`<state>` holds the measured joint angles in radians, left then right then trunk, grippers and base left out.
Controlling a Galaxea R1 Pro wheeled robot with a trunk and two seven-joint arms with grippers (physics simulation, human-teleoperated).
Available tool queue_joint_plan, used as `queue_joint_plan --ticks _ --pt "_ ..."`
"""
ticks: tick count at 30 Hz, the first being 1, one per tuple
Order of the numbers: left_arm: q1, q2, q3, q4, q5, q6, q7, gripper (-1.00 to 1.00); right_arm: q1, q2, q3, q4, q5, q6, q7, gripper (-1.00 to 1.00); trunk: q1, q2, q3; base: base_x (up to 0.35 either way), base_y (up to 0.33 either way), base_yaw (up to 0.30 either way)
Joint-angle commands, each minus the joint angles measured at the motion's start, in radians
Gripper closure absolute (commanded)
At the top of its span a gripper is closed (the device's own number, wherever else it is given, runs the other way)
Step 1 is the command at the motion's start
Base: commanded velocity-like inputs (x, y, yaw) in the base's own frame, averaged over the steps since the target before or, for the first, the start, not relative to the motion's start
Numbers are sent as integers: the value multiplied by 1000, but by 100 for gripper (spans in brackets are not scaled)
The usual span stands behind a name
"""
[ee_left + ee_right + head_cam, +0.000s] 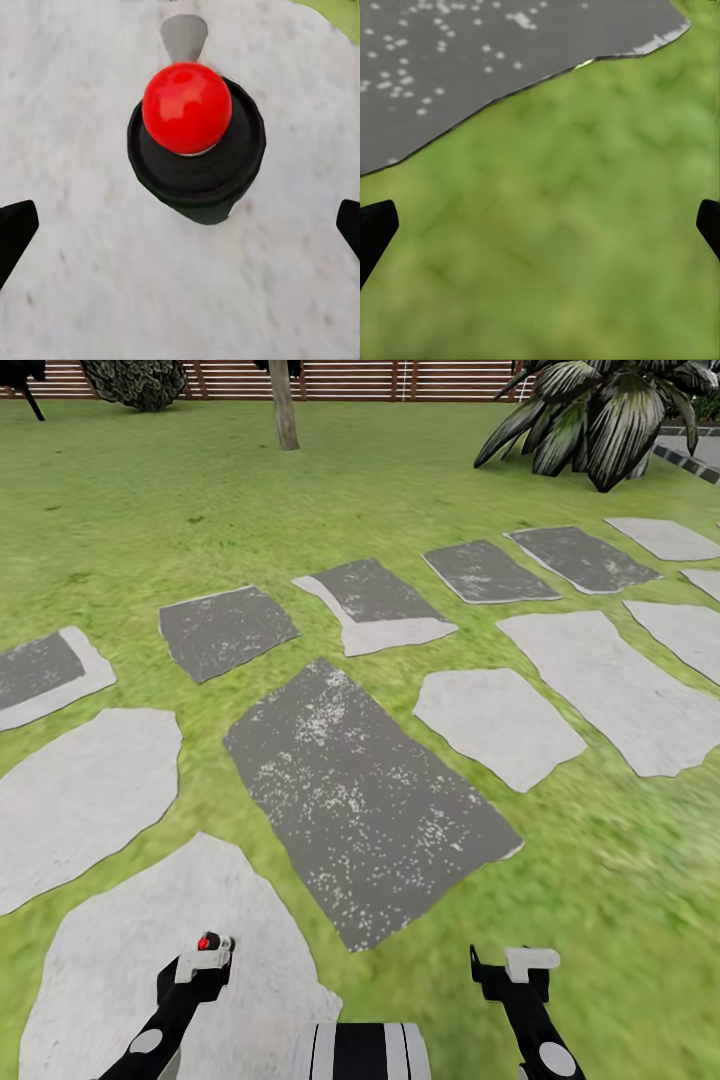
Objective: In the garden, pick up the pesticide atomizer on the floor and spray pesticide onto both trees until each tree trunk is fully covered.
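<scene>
The pesticide atomizer [196, 161] is a dark round bottle with a red ball top and a grey nozzle. It stands on a pale stone slab [90, 300], directly in front of my left gripper [200, 960]. In the head view its red top [206, 942] shows at that gripper's tip. The left fingertips [15, 229] stand wide apart on either side of the bottle and do not touch it, so the gripper is open. My right gripper [515, 965] is open over grass [570, 247], with nothing between its fingers. One bare grey-brown tree trunk [284, 405] rises far ahead.
Grey and pale stepping stones [360, 800] lie scattered across the lawn ahead. A palm [600, 410] stands at the far right, and a dark bush [135, 380] sits at the far left before the slat fence [400, 378]. My base [360, 1052] shows at the bottom.
</scene>
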<state>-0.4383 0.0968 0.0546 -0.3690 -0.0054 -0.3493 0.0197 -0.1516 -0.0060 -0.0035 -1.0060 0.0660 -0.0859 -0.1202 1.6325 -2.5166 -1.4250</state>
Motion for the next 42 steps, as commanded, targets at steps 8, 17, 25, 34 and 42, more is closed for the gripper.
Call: queue_joint_plan --ticks 8,17,25,34,42 --pt "0 0 1 1 -1 -3 2 -100 0 0 0 1 7 -2 -5 -100 0 0 -1 48 2 0" --pt "0 -1 1 1 -1 -3 2 -100 0 0 0 0 7 -2 -5 -100 0 0 -1 54 0 0" --pt "0 -2 1 1 -1 -3 2 -100 0 0 0 0 7 -2 -5 -100 0 0 -1 0 0 0" --pt "0 -2 2 0 -1 -3 3 100 0 0 0 1 8 -2 -5 -100 0 0 -1 0 0 0" --pt "0 -2 2 0 -1 -2 3 100 0 0 0 1 8 -2 -5 -100 0 0 -1 0 0 0"
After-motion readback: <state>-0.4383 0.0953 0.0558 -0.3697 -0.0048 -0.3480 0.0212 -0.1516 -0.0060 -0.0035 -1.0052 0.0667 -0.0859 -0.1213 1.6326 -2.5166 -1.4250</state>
